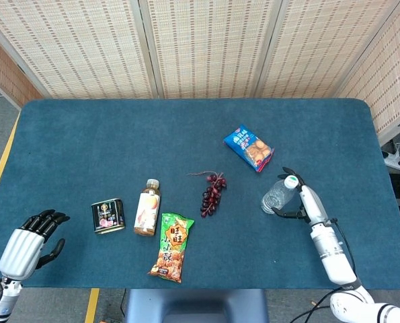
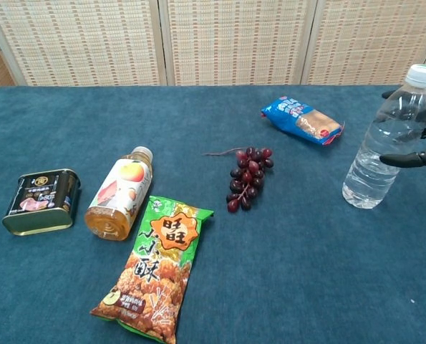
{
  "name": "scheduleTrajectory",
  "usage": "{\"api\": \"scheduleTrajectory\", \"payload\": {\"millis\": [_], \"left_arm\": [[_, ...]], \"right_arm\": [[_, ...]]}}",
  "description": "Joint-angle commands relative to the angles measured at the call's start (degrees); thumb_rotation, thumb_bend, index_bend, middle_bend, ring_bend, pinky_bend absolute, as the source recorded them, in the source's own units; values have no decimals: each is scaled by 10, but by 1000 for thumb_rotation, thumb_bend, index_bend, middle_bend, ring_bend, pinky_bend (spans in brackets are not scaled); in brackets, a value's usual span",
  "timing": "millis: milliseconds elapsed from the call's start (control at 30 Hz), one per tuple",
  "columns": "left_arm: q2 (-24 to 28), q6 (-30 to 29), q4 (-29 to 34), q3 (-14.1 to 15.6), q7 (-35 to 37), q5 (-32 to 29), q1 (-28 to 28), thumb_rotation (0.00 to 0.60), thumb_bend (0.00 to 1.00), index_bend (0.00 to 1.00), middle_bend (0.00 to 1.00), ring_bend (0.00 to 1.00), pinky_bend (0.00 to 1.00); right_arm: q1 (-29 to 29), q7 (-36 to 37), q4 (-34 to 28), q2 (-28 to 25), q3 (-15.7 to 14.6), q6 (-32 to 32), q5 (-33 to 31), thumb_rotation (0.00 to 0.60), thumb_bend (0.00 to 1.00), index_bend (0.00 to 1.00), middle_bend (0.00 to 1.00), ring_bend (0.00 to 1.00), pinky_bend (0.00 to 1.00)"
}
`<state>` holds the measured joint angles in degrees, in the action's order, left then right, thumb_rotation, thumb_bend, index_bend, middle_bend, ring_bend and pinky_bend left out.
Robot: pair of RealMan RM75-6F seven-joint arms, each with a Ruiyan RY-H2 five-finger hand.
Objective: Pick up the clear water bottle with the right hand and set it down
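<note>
The clear water bottle stands upright on the blue table, white cap on top, at the right. My right hand is right beside it on its right side, fingers spread around the bottle; whether they touch it is unclear. In the chest view only dark fingertips show at the frame's right edge, reaching across the bottle's body. My left hand hovers at the near left corner, fingers loosely curled, holding nothing.
A blue snack pack lies behind the bottle. Grapes, a lying juice bottle, a green snack bag and a small tin spread across the table's near middle and left.
</note>
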<state>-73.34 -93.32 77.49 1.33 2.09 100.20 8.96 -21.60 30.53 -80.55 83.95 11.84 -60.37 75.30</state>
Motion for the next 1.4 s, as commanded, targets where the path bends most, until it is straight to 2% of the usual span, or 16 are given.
{"api": "scheduleTrajectory", "payload": {"millis": [33, 133, 233, 367, 433, 533, 600, 767, 833, 900, 967, 1033, 1067, 1300, 1333, 1400], "left_arm": [[0, 1, 0, 0, 0, 0, 0, 600, 400, 262, 266, 200, 341], [0, 1, 0, 0, 2, -1, 1, 600, 400, 262, 266, 200, 341], [1, 0, -2, 1, 4, -1, 0, 600, 399, 263, 267, 199, 341], [0, 0, -3, 1, 6, 0, 1, 600, 400, 264, 267, 200, 341], [0, 1, -3, 2, 5, 1, 1, 600, 400, 264, 268, 200, 341], [1, -1, -1, 2, 4, 2, 0, 600, 399, 263, 268, 200, 341], [2, -3, 0, 2, 5, 2, 0, 600, 400, 264, 269, 199, 341], [1, 0, 1, 2, 3, 0, 0, 600, 400, 264, 271, 199, 341], [1, 3, 1, 2, 0, 0, 1, 600, 400, 264, 271, 199, 341], [0, 5, 2, 3, -4, 1, 2, 600, 401, 264, 271, 199, 341], [0, 6, 3, 4, -7, 2, 2, 600, 400, 264, 271, 199, 341], [0, 6, 3, 4, -8, 2, 2, 600, 399, 264, 271, 199, 341], [0, 5, 3, 4, -9, 3, 2, 600, 399, 264, 272, 199, 341], [1, 5, 2, 4, -5, 0, 1, 600, 400, 263, 272, 200, 341], [1, 5, 2, 4, -4, -1, 1, 600, 400, 264, 271, 200, 341], [1, 5, 2, 4, -4, 0, 1, 600, 400, 264, 272, 200, 341]], "right_arm": [[-7, 19, 11, 14, 7, 4, -5, 600, 194, 367, 402, 230, 209], [-11, 28, 18, 23, 11, 1, -4, 600, 283, 544, 523, 362, 249], [-11, 19, 14, 23, 9, -18, 11, 600, 385, 680, 616, 468, 347], [-5, 4, -19, 5, -3, -67, 67, 600, 425, 757, 676, 531, 416], [-3, -27, -37, -8, -8, -100, 101, 600, 431, 778, 693, 549, 438], [-2, -108, -51, -18, -4, -136, 124, 600, 434, 803, 717, 572, 467], [-2, -174, -49, -23, 2, -143, 116, 600, 437, 814, 727, 582, 480], [-8, -394, -18, -23, 32, -135, 34, 600, 455, 822, 733, 588, 483], [-10, -449, -12, -17, 38, -127, -1, 600, 458, 822, 733, 588, 483], [-14, -464, -10, -13, 35, -118, -12, 600, 459, 822, 733, 588, 483], [-17, -434, -19, -12, 24, -102, -4, 600, 458, 822, 733, 588, 484], [-19, -354, -36, -18, 8, -88, 27, 600, 458, 822, 733, 588, 484], [-21, -309, -43, -22, 1, -83, 46, 600, 458, 822, 733, 587, 484], [-43, 137, -108, -89, -60, -59, 181, 600, 458, 822, 733, 588, 485], [-49, 185, -110, -100, -68, -57, 194, 600, 458, 822, 733, 588, 485], [-55, 207, -98, -108, -76, -58, 209, 600, 458, 822, 733, 588, 485]]}}
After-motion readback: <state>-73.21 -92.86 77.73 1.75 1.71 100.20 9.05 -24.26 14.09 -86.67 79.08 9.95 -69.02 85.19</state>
